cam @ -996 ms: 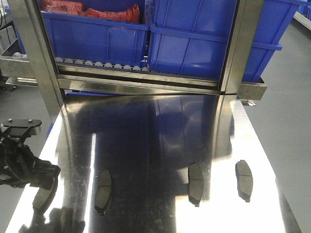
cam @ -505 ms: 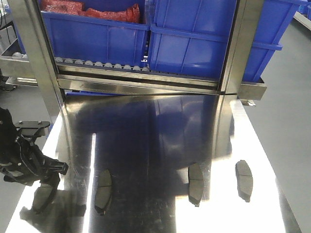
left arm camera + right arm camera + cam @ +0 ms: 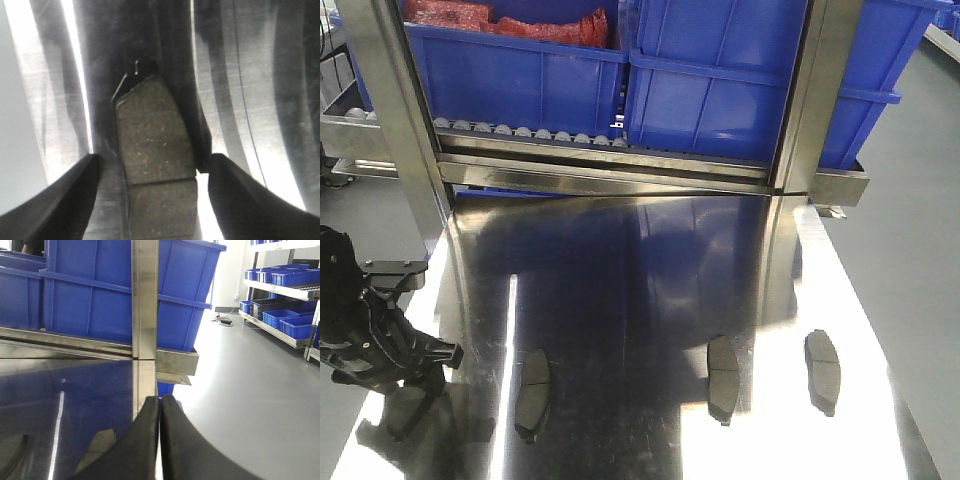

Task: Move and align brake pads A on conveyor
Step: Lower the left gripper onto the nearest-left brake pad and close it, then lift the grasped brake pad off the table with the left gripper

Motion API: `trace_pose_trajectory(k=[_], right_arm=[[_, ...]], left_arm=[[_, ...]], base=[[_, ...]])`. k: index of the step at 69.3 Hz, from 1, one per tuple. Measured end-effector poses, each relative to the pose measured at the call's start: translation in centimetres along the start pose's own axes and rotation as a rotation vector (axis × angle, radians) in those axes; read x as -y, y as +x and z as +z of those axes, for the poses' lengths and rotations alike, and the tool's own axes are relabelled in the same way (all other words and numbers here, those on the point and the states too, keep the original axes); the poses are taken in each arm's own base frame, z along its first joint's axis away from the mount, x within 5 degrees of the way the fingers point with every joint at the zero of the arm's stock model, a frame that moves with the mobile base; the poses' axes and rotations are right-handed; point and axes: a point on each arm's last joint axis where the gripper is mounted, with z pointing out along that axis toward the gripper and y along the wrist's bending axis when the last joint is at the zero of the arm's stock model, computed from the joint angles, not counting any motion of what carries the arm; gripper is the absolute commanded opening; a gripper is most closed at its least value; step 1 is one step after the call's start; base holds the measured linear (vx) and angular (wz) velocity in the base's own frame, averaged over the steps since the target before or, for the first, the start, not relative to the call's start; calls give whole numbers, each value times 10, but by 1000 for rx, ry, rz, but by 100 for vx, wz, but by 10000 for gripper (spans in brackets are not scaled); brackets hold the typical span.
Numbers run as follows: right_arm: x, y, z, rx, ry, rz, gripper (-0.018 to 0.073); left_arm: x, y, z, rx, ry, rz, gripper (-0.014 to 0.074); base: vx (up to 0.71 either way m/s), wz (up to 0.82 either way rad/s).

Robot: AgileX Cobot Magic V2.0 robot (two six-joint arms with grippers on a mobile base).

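3 big blue plastic bins (image 3: 720, 90) with smooth moulded walls sit on a roller rack (image 3: 520, 132) past the table's far edge. The left bin holds crumpled red material (image 3: 510, 22). Square brushed-steel posts (image 3: 815, 90) rise at the far corners. The steel table (image 3: 640, 260) is mirror-shiny, streaked with glare and blue reflections.

The black left arm (image 3: 370, 320) hangs over the table's near left corner. In the wrist view the left gripper (image 3: 152, 162) has its 2 dark rubbery fingers (image 3: 60, 200) spread wide, 1 on each side of pad 1 (image 3: 155, 150). The right one is very close to the pad's edge; contact cannot be told. The right gripper (image 3: 160, 402) has its curved black fingers (image 3: 135, 440) pressed together, nothing between them.

4 brake pads A lie flat along the table's near edge, well apart. Pad 1 is at the left corner, then pad 2 (image 3: 532, 380), pad 3 (image 3: 723, 378) and pad 4 (image 3: 822, 372) near the right edge. Each is a curved oblong. Pad 1 shows a grainy grey-brown face, 1 groove across it and a darker backing plate.
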Motion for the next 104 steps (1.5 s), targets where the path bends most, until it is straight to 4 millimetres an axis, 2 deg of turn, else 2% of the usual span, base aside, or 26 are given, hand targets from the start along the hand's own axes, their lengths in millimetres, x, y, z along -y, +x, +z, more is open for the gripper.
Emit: trace_pose_trajectory(k=[15, 29, 39, 56, 68, 74, 87, 104], right_arm=[[0, 0, 0, 0, 0, 0, -11], [0, 0, 0, 0, 0, 0, -11], [0, 0, 0, 0, 0, 0, -11], [0, 0, 0, 0, 0, 0, -11], [0, 0, 0, 0, 0, 0, -11], [0, 0, 0, 0, 0, 0, -11], [0, 0, 0, 0, 0, 0, -11], [0, 0, 0, 0, 0, 0, -11]], left_arm=[[3, 1, 0, -9, -5, 17, 421], [14, 2, 2, -14, -21, 51, 369], [14, 2, 2, -15, -38, 31, 272], [13, 3, 1, -24, -52, 25, -2], [13, 4, -3, -21, -62, 35, -7], [14, 4, -18, 31, -63, 42, -7], [19, 9, -73, 273, -48, 46, -7], [23, 33, -132, 489, -37, 61, -7]], base=[[0, 0], [0, 0], [0, 0], [0, 0], [0, 0], [0, 0], [0, 0], [0, 0]])
